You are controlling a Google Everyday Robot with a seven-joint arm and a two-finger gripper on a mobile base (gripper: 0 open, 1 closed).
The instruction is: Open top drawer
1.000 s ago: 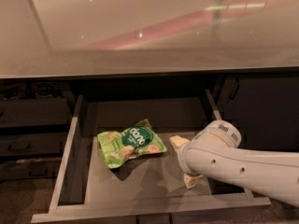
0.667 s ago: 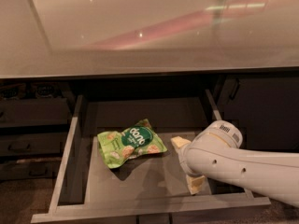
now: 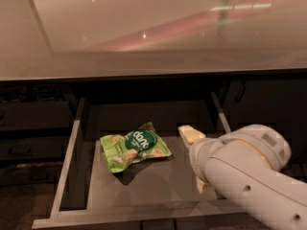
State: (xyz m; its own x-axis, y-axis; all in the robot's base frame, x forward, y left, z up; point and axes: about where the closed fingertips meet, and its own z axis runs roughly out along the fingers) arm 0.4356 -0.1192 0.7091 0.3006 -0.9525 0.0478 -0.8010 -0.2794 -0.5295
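Below the counter [image 3: 144,32], top drawer [image 3: 72,147]: standing well out toward us, grey tray on show, pale rims left and right.
Snack bag [image 3: 135,146]: green, lying flat on the tray floor, left of centre.
Gripper [image 3: 197,160]: inside the tray at the right, near the bag, a small gap between them.
Claw: cream fingers [image 3: 191,134] spread wide, one far, one near; no visible hold on anything, and the white arm [image 3: 249,176] hides the space between.

We see the top drawer [image 3: 67,169] standing open, a green snack bag [image 3: 134,150] lying in its tray, and our gripper [image 3: 194,158] inside, just right of the bag
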